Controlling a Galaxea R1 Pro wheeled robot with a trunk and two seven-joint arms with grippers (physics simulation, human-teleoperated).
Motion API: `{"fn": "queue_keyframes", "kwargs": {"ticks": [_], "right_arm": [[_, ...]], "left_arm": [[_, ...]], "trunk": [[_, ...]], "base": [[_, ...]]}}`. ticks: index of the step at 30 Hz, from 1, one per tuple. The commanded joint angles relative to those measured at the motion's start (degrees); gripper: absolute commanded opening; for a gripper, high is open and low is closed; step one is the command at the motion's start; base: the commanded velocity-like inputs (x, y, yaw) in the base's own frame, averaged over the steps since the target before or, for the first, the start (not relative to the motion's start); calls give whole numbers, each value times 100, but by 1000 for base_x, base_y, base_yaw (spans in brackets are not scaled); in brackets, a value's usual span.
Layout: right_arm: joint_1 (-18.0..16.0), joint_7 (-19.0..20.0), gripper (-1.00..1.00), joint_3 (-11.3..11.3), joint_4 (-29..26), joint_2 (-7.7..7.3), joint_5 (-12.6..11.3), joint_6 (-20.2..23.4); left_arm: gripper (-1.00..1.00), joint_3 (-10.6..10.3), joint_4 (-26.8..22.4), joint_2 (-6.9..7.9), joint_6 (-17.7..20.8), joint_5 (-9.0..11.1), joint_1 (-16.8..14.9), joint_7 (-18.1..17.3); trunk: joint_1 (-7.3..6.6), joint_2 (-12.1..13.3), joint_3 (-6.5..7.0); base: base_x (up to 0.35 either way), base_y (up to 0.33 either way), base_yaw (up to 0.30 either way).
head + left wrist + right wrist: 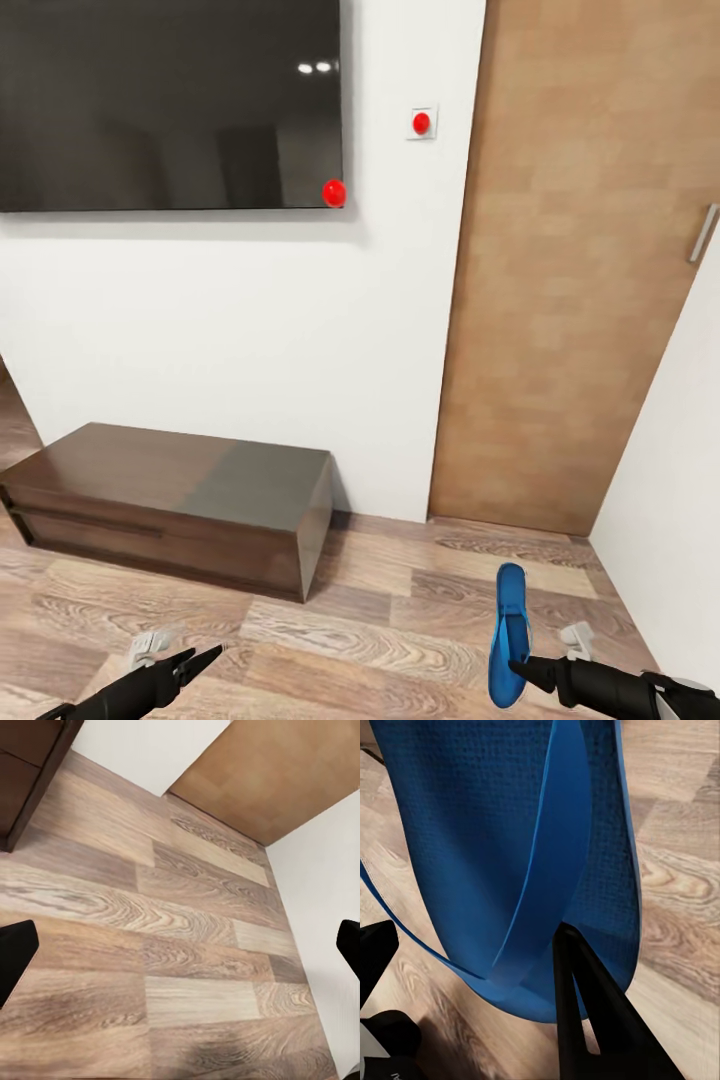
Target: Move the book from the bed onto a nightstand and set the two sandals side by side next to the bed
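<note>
Nearest, the right hand [522, 668] is clamped on a bright blue sandal [510, 632], holding it on edge above the wood-plank floor [380, 640]. The left hand [195, 662] hangs empty, fingers spread apart. Beyond stands a low dark-brown cabinet [180, 505] against a white wall [250, 330], with a wooden door [580, 270] and a dark screen [170, 100].

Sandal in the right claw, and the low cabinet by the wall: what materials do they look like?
Sandal: looks like foam or rubber, matte blue, with a fine dimpled footbed texture; the strap looks smoother. Cabinet: dark brown wood or veneer, glossy; its top shows a grey reflection. The right claw holds the sandal.
</note>
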Motion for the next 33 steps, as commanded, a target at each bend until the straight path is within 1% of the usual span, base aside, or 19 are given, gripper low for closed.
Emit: {"fn": "queue_keyframes", "kwargs": {"ticks": [1, 33], "right_arm": [[-1, 49, -100, -60, -4, 1, 44, 20], [1, 46, -100, -60, -4, 1, 44, 20]], "left_arm": [[100, 4, 3, -3, 59, 28, -5, -18], [100, 4, 3, -7, 59, 28, -5, -18]], "trunk": [[-1, -3, -6], [-1, -3, -6]], "base": [[0, 0, 288], [0, 0, 288]]}}
